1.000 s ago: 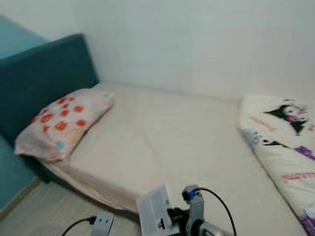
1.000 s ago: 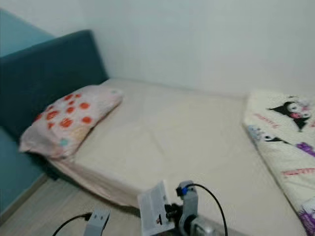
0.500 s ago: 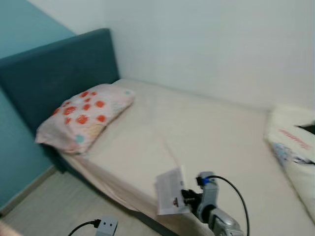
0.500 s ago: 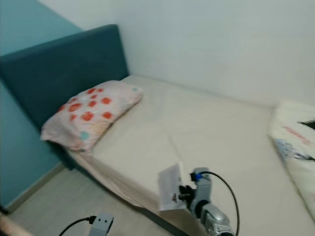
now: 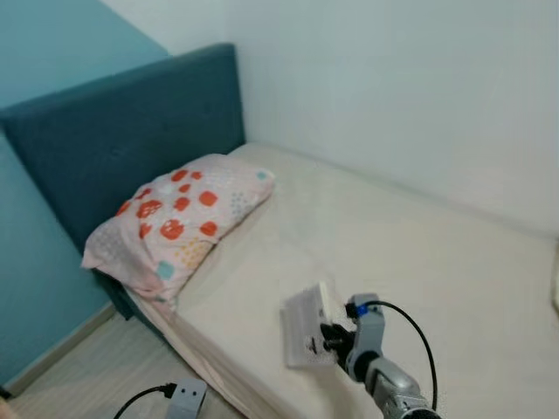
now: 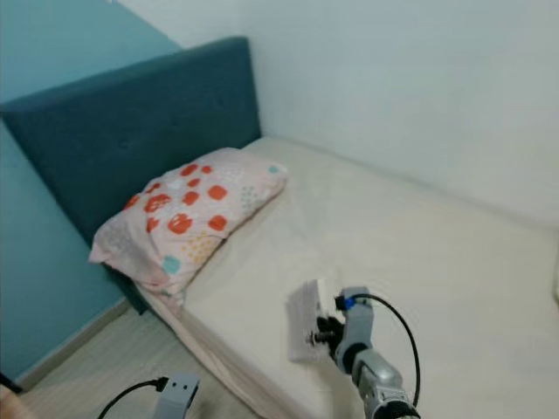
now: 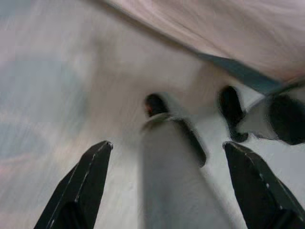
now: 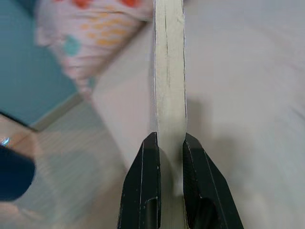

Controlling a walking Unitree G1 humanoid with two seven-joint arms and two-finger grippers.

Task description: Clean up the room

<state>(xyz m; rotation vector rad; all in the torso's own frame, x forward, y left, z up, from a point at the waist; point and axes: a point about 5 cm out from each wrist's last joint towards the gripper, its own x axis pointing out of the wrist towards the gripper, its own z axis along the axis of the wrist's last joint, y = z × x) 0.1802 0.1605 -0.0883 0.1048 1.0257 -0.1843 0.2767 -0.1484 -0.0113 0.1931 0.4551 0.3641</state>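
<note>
Your right gripper (image 8: pixel 169 143) is clenched on a thin white book (image 5: pixel 307 335), its two black jaws pinching the lower edge so the book stands edge-on in the right wrist view. From the head camera, you see the book held over the near edge of the bed (image 5: pixel 419 253), above the cream sheet, with a black cable looping off the silver right arm (image 5: pixel 389 388) behind it.

A pillow (image 5: pixel 179 223) patterned with red-orange spots lies at the head of the bed, against the dark teal headboard (image 5: pixel 122 140). The wall to the left is teal; the wall behind the bed is white. Pale wood floor (image 5: pixel 79 375) shows beside the bed.

Your left gripper (image 7: pixel 167 186) hangs low over the floor beside the bed, its jaws spread wide with nothing between them; the left wrist view is blurred, and the shapes beyond the fingers cannot be made out clearly.
</note>
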